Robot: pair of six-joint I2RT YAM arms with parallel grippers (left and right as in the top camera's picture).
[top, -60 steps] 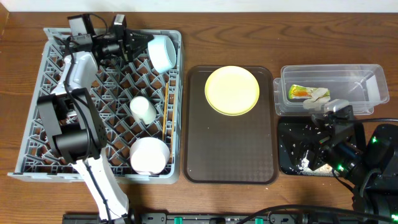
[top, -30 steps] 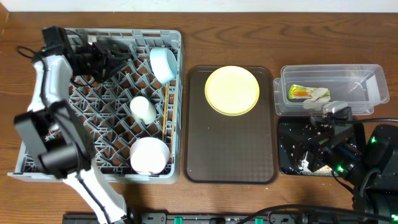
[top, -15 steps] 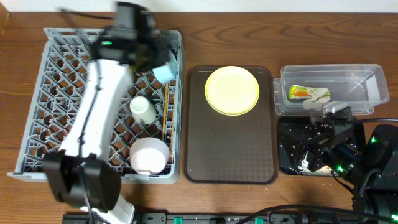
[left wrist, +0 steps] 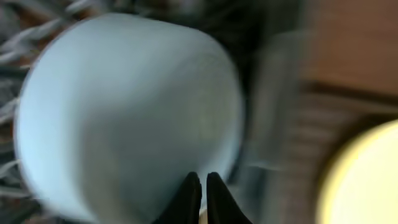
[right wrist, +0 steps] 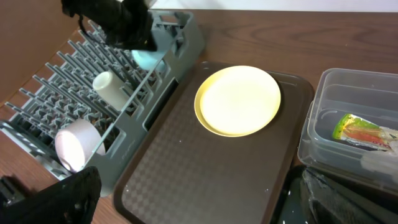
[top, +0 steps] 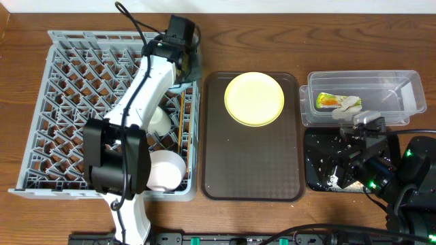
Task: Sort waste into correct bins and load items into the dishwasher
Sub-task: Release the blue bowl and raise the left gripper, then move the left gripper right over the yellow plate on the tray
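We see a brown wooden table with the grey rack on the left. A brown tray sits mid-frame under the yellow plate, and the tub and black tray are on the right. The left arm reaches up across the rack to its upper right corner, where the blue bowl sits. The left gripper hangs close to the bowl, its fingers nearly touching and gripping nothing. The right gripper is over the black tray; it is fully open.
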